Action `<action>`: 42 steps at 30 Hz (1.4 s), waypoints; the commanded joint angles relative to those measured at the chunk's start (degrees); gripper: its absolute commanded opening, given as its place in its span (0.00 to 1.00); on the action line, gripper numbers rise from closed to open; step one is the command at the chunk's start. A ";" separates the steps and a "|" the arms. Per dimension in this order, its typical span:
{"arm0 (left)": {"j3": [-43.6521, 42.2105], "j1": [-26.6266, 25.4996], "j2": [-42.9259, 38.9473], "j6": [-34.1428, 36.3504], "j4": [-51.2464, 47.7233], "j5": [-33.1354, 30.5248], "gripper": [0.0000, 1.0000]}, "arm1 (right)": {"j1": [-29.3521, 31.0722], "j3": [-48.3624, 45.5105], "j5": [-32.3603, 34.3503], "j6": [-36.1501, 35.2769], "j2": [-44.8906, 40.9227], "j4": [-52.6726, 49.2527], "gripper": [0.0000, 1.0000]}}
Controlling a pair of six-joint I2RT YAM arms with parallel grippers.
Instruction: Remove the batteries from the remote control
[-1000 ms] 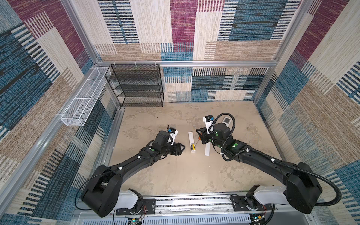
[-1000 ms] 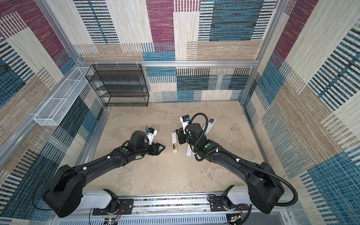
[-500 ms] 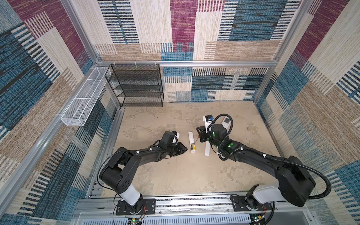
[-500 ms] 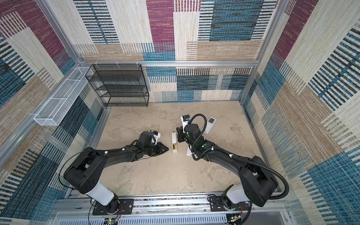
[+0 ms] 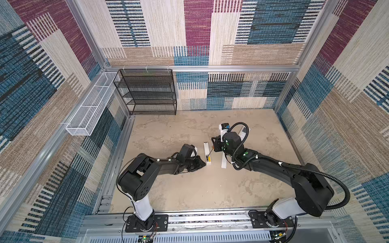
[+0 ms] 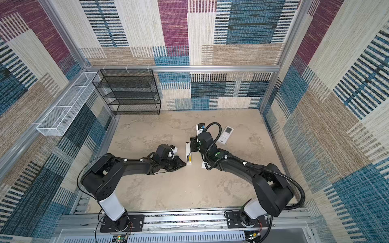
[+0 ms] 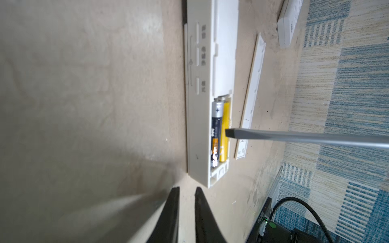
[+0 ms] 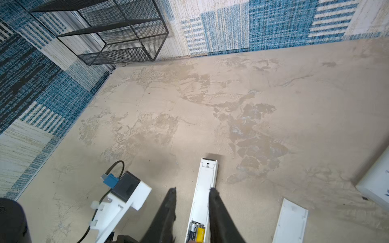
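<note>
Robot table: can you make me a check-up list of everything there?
Surface: beige table, stained.
Job's things: remote lies open; dark battery and yellow battery inside; screwdriver tip over the yellow one.
Clutter: loose cover, second remote.
Claws: left claw nearly shut, empty; right claw seems to hold the screwdriver.
Cables: black hose loops off the right arm.
Surroundings: black mesh shelf, white wire basket, patterned walls.

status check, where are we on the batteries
Left pincer nearly shut, empty, by remote control end. Right pincer holds screwdriver, tip at batteries. Both seated in open compartment. Nothing blocking.
</note>
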 commanded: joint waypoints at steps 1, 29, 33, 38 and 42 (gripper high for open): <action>0.42 -0.37 0.60 -2.22 3.66 0.64 0.18 | 0.09 0.73 0.97 1.01 0.31 -0.50 0.00; -2.16 1.01 3.60 -9.36 14.24 2.98 0.11 | -3.94 -6.43 -4.80 10.30 0.13 5.48 0.00; -2.43 1.07 3.82 -9.30 14.49 2.87 0.06 | -4.87 -7.57 -6.49 11.98 -0.06 6.33 0.00; -1.96 1.08 3.88 -9.22 14.40 3.00 0.03 | -6.00 -9.09 -8.60 14.44 0.13 7.54 0.00; -1.80 1.17 3.89 -9.11 14.40 3.35 0.01 | -6.40 -9.67 -9.09 15.25 -0.04 7.83 0.00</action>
